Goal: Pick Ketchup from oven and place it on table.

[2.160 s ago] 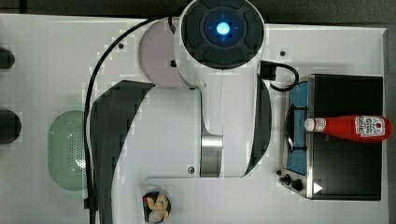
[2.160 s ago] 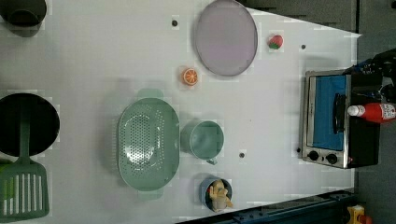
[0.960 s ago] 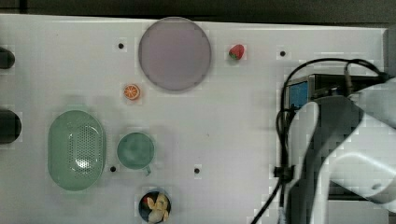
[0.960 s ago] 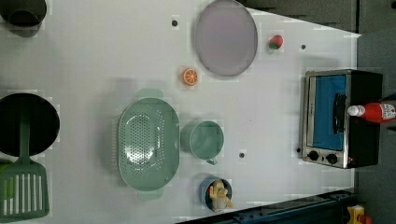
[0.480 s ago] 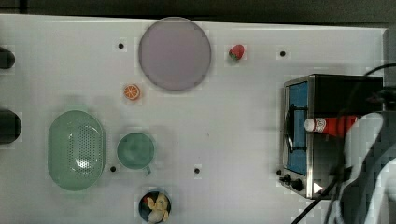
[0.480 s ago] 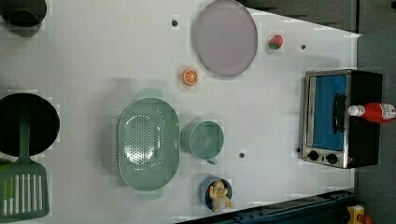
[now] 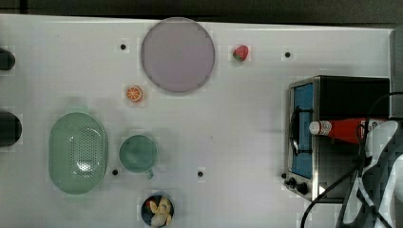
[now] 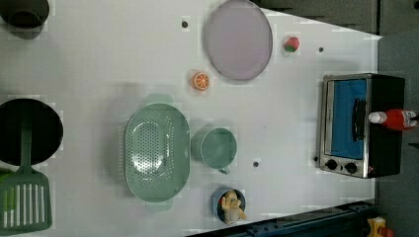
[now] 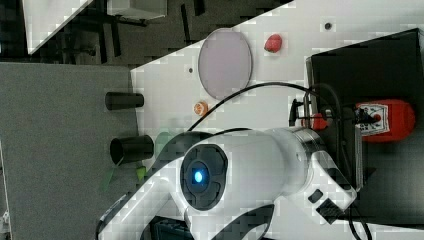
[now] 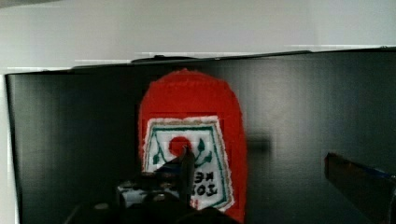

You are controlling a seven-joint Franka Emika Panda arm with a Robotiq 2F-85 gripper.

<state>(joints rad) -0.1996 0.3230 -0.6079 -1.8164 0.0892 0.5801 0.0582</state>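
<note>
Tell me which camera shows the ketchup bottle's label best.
The wrist view: the Ketchup lies on the oven with its white label facing the lens. The right view shows the label side-on behind cables; the top view and left view show mainly its red body and white cap.

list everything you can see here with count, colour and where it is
ketchup bottle: 1, red with white cap, lying on the oven's black top
oven: 1, black and steel with blue glass door, at the left view's right
table: 1, white, under everything
plate: 1, grey-lilac, far edge in the top view
strawberry: 1, red, right of the plate in the top view
orange slice: 1, orange, near the plate
colander: 1, green, at the top view's left
cup: 1, green, beside the colander
small bowl: 1, dark with pale contents, near edge in the top view
slotted spatula: 1, green, at the left view's left
robot arm: 1, white, reaching over the oven
gripper: 1, dark, open above the bottle
</note>
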